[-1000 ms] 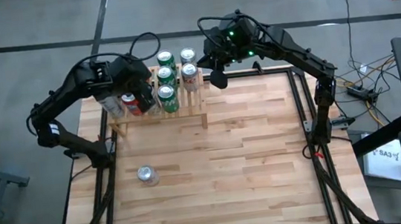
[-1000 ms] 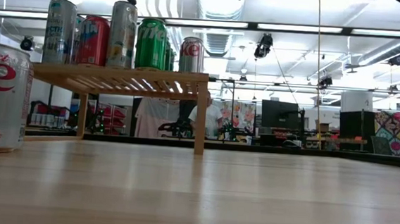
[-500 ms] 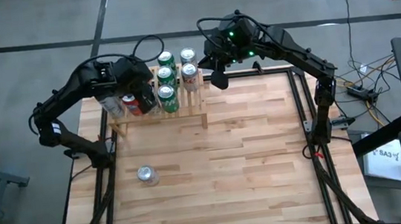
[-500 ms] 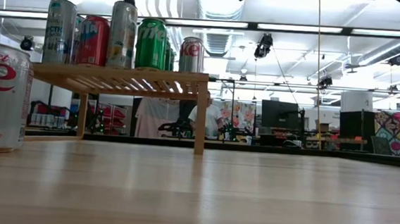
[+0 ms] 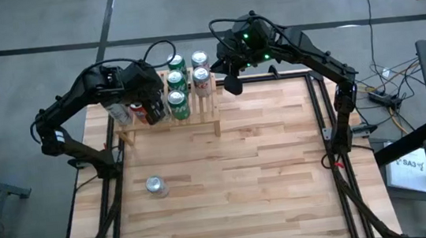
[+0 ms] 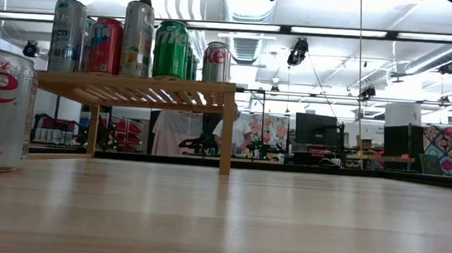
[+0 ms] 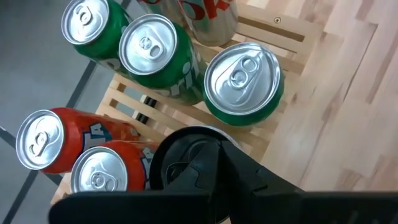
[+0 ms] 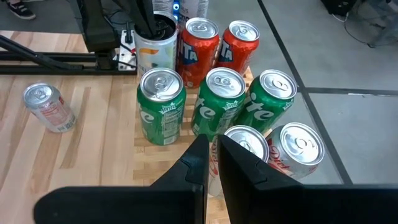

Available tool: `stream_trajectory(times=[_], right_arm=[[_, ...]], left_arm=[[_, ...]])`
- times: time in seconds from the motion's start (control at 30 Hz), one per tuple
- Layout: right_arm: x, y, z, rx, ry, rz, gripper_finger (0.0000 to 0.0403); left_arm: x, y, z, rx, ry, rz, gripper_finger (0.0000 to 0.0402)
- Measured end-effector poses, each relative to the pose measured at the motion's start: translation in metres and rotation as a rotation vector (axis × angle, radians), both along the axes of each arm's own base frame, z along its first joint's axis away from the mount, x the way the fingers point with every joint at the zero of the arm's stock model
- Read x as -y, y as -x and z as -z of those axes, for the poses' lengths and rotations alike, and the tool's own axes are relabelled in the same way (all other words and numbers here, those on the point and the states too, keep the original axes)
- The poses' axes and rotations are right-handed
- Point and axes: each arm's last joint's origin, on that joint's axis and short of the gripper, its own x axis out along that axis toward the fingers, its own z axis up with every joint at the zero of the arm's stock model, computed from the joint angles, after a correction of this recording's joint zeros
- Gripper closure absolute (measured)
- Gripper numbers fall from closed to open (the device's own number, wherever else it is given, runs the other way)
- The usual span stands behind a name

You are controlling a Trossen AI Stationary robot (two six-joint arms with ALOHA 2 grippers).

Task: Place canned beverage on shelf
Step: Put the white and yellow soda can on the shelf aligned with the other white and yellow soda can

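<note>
My left gripper (image 5: 154, 109) is clenched above the light-wood slatted shelf (image 5: 197, 120), grasping nothing; my right gripper (image 5: 231, 83) is likewise closed beside the shelf's far end. The remaining silver Diet Coke can (image 5: 156, 186) stands upright on the table, well apart, nearer my left arm.

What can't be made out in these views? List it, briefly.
- Low view: the Diet Coke can is cut off by the left edge.
- Left wrist view: the top of the pale can is hidden under the left pincer; contact unclear.
- Right wrist view: the nearest silver can is partly behind the right pincer.
</note>
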Motion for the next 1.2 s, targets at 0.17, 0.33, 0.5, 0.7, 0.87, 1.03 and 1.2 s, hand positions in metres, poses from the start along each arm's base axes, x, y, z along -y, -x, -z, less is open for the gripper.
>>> stream_trajectory(times=[0.17,0.33,0.5,0.7,0.87,1.03,1.2], right_arm=[[0.0,0.0,0.0,0.001,-0.006,0.004,0.0381],[0.0,0.0,0.0,0.002,-0.009,0.006,0.0381],[0.0,0.0,0.0,0.002,-0.009,0.006,0.0381],[0.0,0.0,0.0001,0.001,-0.009,0.006,0.0381],[0.0,-0.0001,0.0001,0.002,-0.009,0.006,0.0381],[0.0,-0.0001,0.0001,0.002,-0.009,0.006,0.0381],[0.0,-0.0001,0.0001,0.002,-0.009,0.006,0.0381]], left_arm=[[0.0004,0.0011,0.0003,-0.027,-0.013,0.036,0.0401],[0.0004,0.0013,0.0003,-0.077,-0.053,0.132,0.0402],[-0.0001,-0.0005,-0.0003,-0.085,-0.081,0.179,0.0402],[-0.0001,-0.0004,-0.0003,-0.101,-0.093,0.209,0.0402],[-0.0001,-0.0005,-0.0003,-0.133,-0.123,0.275,0.0401],[-0.0002,-0.0008,-0.0005,-0.149,-0.141,0.311,0.0402],[-0.0016,-0.0039,-0.0026,-0.087,-0.142,0.247,0.0402]])
